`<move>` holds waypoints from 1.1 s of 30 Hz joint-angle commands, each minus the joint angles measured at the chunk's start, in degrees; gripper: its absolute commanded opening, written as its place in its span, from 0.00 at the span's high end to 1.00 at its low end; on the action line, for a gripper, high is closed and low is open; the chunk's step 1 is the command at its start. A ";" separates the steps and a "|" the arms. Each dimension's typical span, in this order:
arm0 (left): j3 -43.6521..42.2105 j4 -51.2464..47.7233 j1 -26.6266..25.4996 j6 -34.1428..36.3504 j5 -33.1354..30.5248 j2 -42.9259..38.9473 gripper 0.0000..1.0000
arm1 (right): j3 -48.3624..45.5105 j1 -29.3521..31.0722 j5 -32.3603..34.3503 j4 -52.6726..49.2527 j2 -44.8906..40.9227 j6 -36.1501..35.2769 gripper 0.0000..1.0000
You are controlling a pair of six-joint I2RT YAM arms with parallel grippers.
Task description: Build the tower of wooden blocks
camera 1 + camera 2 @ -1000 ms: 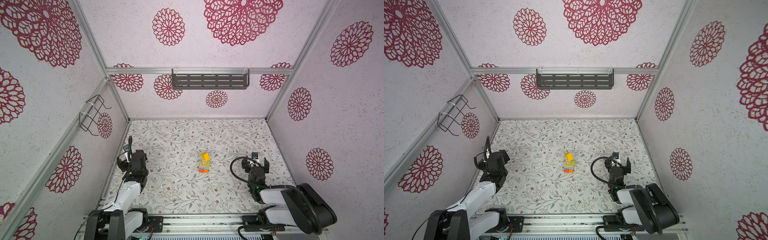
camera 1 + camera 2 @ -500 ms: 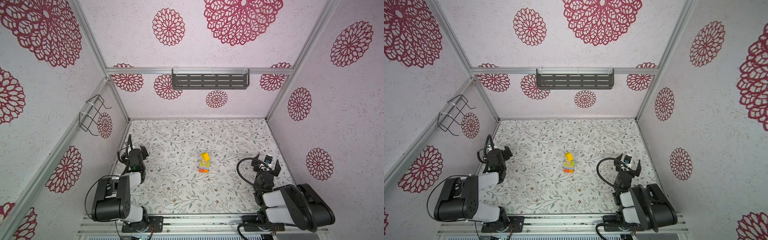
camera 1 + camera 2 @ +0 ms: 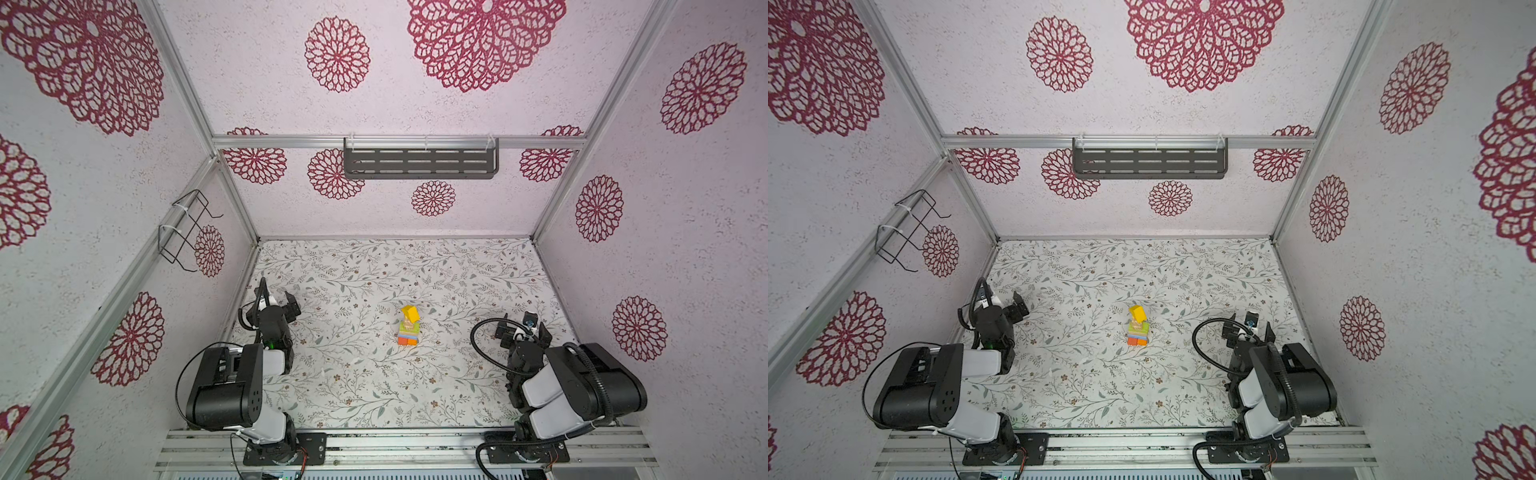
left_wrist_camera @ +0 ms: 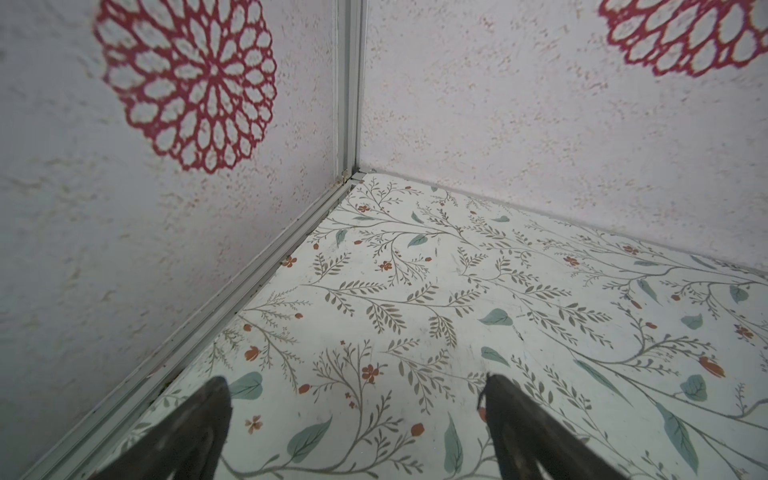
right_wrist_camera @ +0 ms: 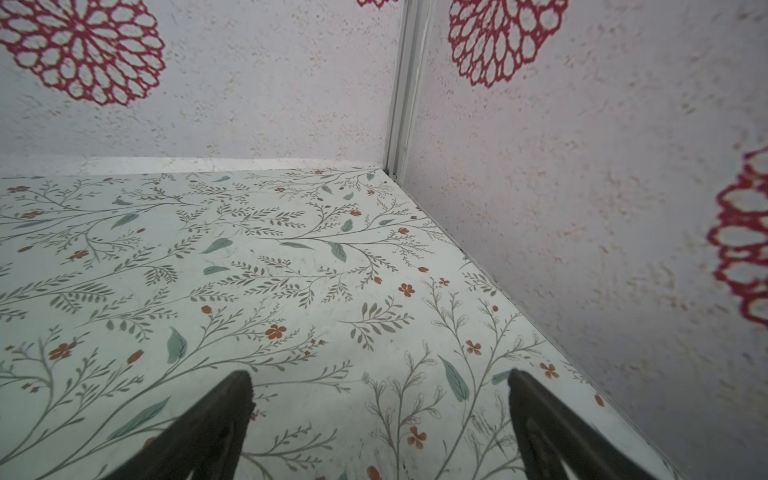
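— both elbows have moved forward, away from the near rail, since a second ago, haven't they? and the tower?
— yes, elbows are further forward now. the tower (image 3: pixel 409 328) hasn't shifted; it stands about mid-counter in both top views, well apart from either claw.
— how is it stacked?
— orange-red blocks (image 3: pixel 407 341) at the base, a green layer (image 3: pixel 408 332) above them, tan cubes (image 3: pixel 409 325), then the yellow roof piece (image 3: pixel 410 312) on top.
— left claw?
— the left claw (image 3: pixel 279 300) sits close to the left wall (image 3: pixel 124 291), jaws spread wide and holding nothing. its wrist view shows both fingers (image 4: pixel 199 424) over the floral counter (image 4: pixel 415 291), facing a corner.
— and the right one?
— the right claw (image 3: pixel 524 334) is over by the right wall (image 3: pixel 665 291), likewise wide open and empty, with its fingers above the counter too.
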 commanded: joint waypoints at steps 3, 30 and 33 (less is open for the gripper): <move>-0.71 7.57 -3.49 6.04 -2.43 2.03 0.03 | 2.39 -0.19 -3.58 7.26 2.26 -0.50 0.01; 5.77 -7.55 2.63 1.58 8.02 0.70 0.03 | 13.48 -5.99 -11.28 -19.67 -2.04 4.23 0.01; 5.76 -7.56 2.71 1.59 8.03 0.67 0.03 | 13.50 -5.99 -11.26 -19.67 -2.00 4.24 0.01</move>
